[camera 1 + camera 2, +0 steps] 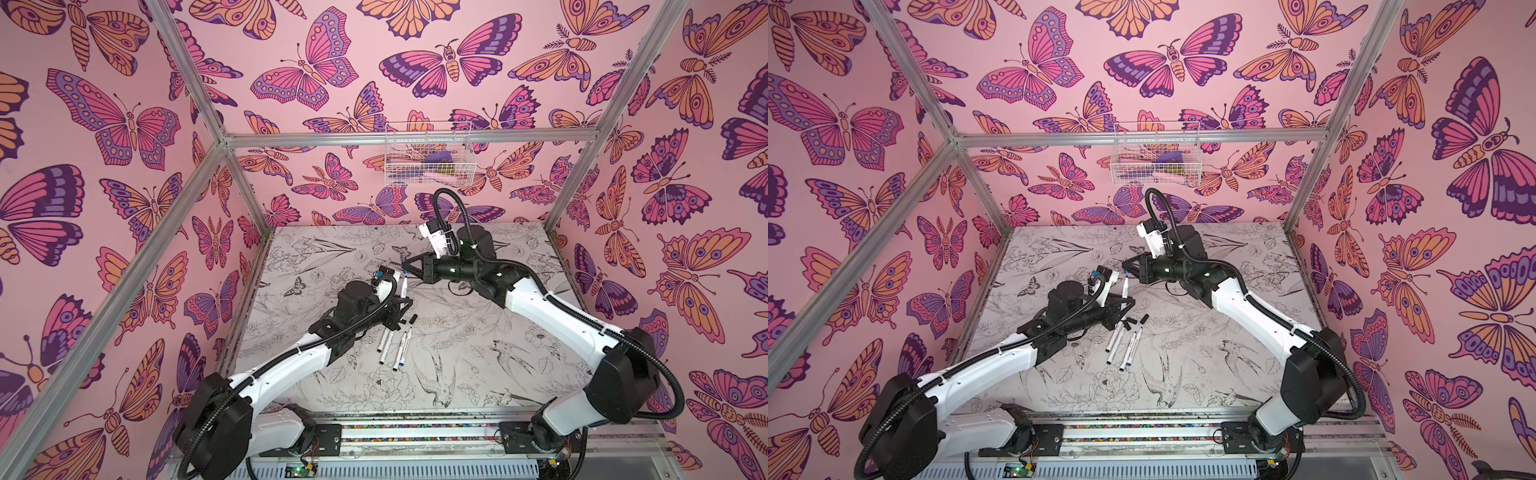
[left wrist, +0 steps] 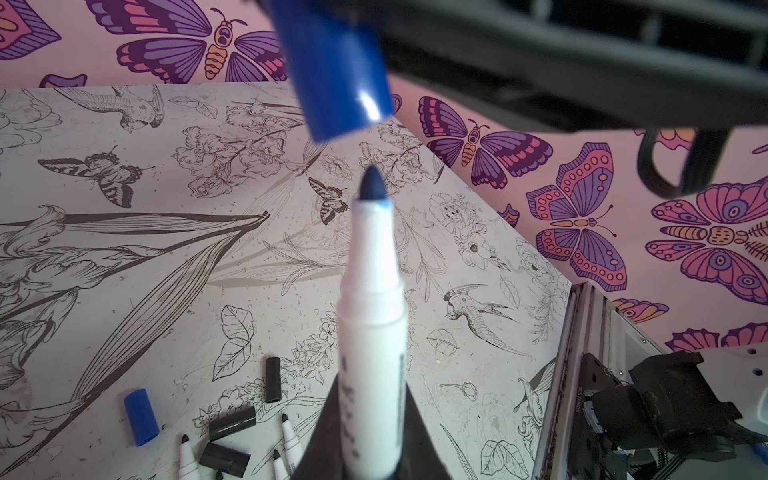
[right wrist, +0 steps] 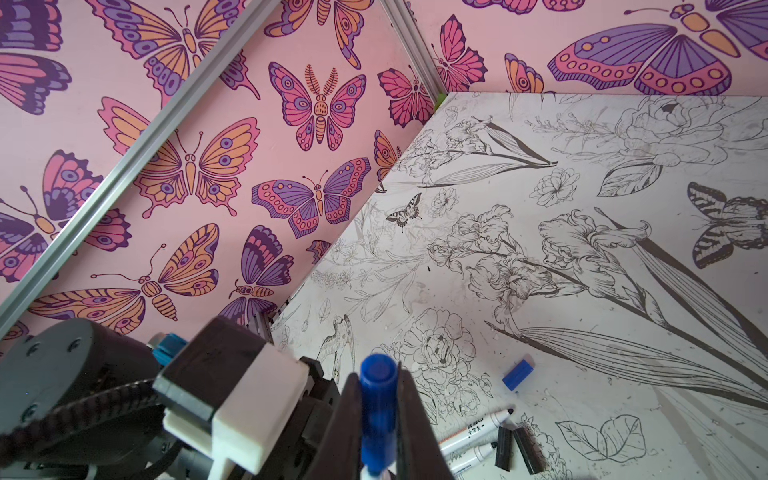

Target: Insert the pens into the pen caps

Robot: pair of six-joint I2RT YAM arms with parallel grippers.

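Note:
My left gripper (image 2: 371, 399) is shut on a white pen (image 2: 370, 316) and holds it upright above the table, blue tip up. My right gripper (image 3: 376, 386) is shut on a blue pen cap (image 3: 378, 411). In the left wrist view that cap (image 2: 336, 70) hangs tilted just above the pen's tip, with a small gap between them. Both top views show the two grippers meeting at mid-table, left (image 1: 401, 305) below right (image 1: 405, 266). Several uncapped pens (image 1: 392, 349) (image 1: 1121, 343) lie near the left gripper, with black caps (image 2: 232, 422) and a loose blue cap (image 3: 518, 374) beside them.
A white wire basket (image 1: 428, 153) hangs on the back wall. Aluminium frame posts (image 1: 178, 199) border the floral tabletop (image 1: 478, 353). The arms' mounting rail (image 1: 415, 432) runs along the front edge. The left arm's wrist camera housing (image 3: 232, 399) sits close beside my right gripper.

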